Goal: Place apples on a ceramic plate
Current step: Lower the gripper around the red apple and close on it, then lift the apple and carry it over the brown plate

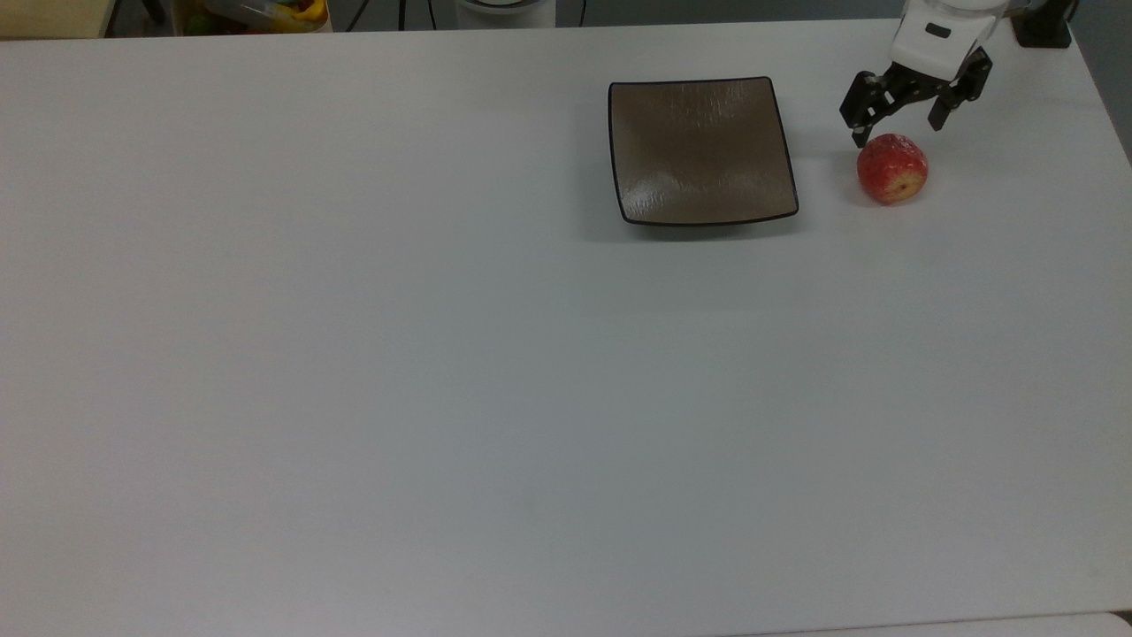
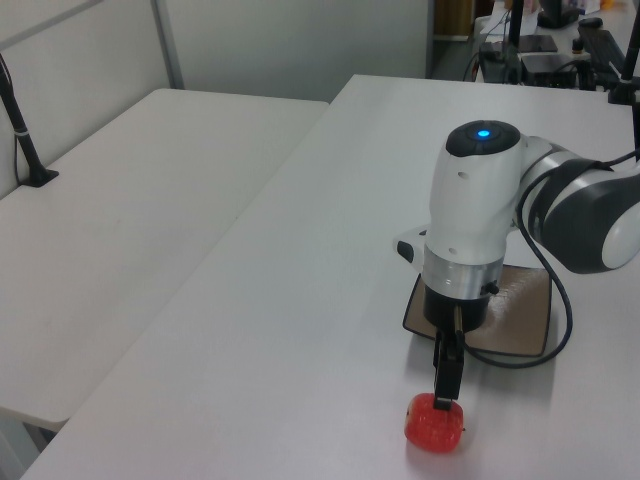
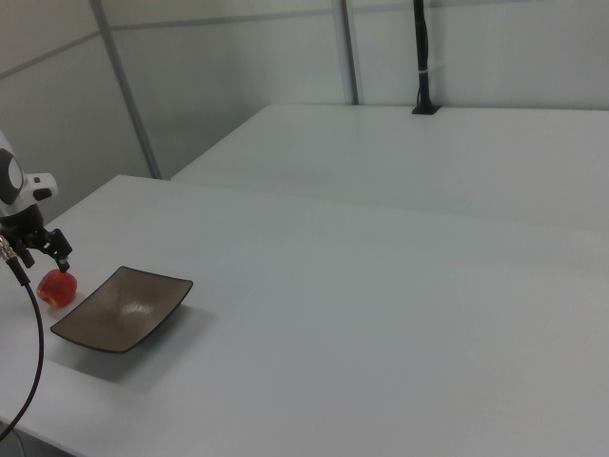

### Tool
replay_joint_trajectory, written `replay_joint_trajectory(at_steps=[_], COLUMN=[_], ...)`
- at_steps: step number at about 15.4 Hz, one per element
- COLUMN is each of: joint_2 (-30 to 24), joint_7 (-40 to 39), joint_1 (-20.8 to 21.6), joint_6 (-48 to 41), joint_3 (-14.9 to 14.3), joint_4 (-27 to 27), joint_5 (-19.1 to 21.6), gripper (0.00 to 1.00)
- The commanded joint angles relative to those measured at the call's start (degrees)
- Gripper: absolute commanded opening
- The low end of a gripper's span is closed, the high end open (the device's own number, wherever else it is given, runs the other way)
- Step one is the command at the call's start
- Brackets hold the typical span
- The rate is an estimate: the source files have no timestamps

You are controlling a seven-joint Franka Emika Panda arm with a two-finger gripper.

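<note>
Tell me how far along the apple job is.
Nothing is finished yet: the apple sits on the table, to the right of the ceramic plate in the top view, and the plate holds nothing. In hand: the claw is open just over the apple. Left: grasp, lift, carry and set it on the plate.

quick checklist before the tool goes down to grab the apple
1. Tool open wide enough for the apple: ok, fingers spread in the top view.
2. Tool centred over the apple: cannot tell; the top view shows it just beyond the apple, the left view at its top.
3. Apple free on the table, not yet gripped: ok.
4. Ceramic plate empty for the drop: ok.
5. Gap between plate and apple: ok, they sit apart.
</note>
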Motion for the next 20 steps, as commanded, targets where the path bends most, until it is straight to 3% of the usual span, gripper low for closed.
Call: replay_joint_trajectory(at_steps=[1,10,12,13,14,20], joint_2=[3.1,7.1,7.2,7.2,7.2,3.9], joint_7=[1.8,3.3,3.4,3.9,4.7,5.2], joint_1=[1.6,1.9,2.4,2.3,2.3,1.1], joint_6=[2.0,3.7,3.7,3.8,3.8,3.8], joint_3=[-0.8,-0.8,-0.8,-0.8,-0.8,-0.6], joint_4=[2.8,4.0,3.9,3.9,3.9,3.6], joint_5=[-1.5,-4.9,-6.3,-6.3,-6.4,-6.5], gripper=[1.0,1.0,0.75,0.5,0.43,0.42])
